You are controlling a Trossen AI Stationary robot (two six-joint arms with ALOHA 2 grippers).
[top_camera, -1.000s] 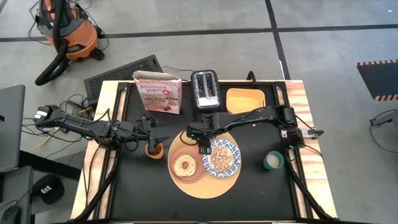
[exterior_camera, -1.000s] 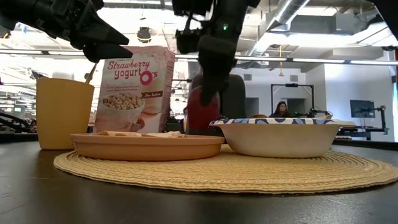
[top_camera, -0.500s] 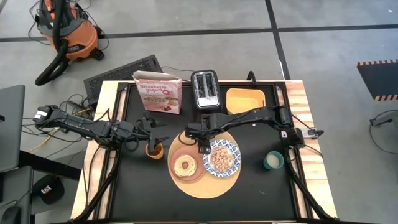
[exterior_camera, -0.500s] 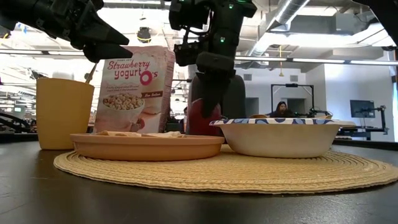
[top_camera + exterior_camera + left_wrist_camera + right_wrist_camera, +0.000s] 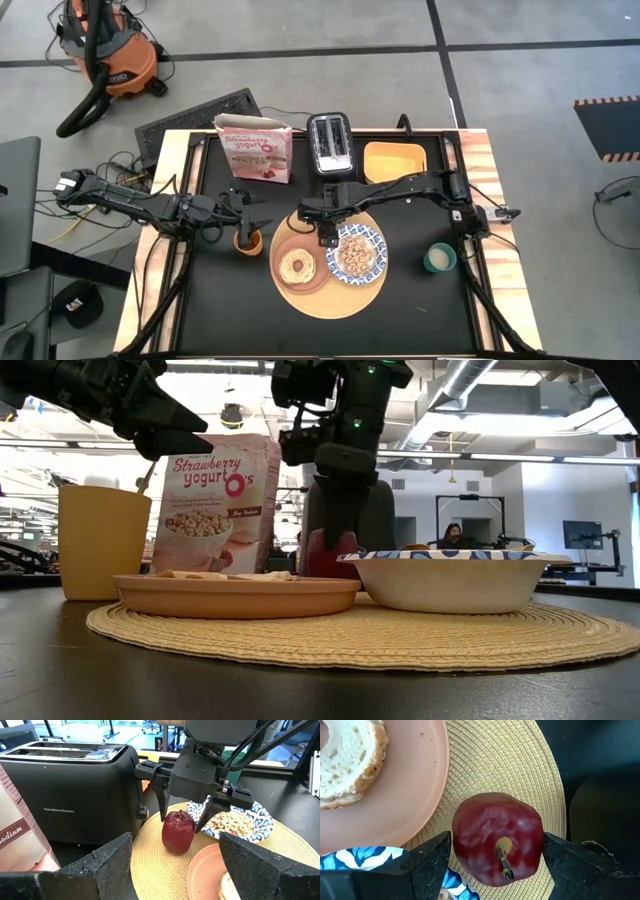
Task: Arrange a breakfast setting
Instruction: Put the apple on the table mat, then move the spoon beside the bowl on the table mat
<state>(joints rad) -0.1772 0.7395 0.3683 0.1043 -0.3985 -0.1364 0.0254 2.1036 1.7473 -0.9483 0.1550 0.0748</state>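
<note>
A small red apple (image 5: 178, 831) stands on the far left part of the round light woven board (image 5: 330, 295), between the black toaster and the salmon-pink plate (image 5: 298, 266). The plate holds round toasted bread (image 5: 297, 265). The blue-and-white dish (image 5: 358, 252) holds cereal. My right gripper (image 5: 325, 238) points down over the apple and is shut on it. My left gripper (image 5: 257, 213) is open and empty above a yellow cup (image 5: 100, 540). A slim golden spoon handle (image 5: 147, 476) sticks out of that cup. My right gripper pinches the apple's two opposite sides (image 5: 540, 850) between its two fingers, around its upper half. The fingers come from above, pointing down, with the stem (image 5: 503, 856) between them. The apple is upright and its base rests on the woven board (image 5: 150, 855).
The black toaster (image 5: 330, 143), a strawberry-yogurt cereal box (image 5: 255, 150) and a yellow rectangular tray (image 5: 393, 160) stand along the far edge. A green cup (image 5: 440, 258) stands at the right. The black tabletop shows bare toward the near edge.
My right gripper has gone down with the apple behind the plate and dish. The apple stands lower than a second ago, down on the woven board.
</note>
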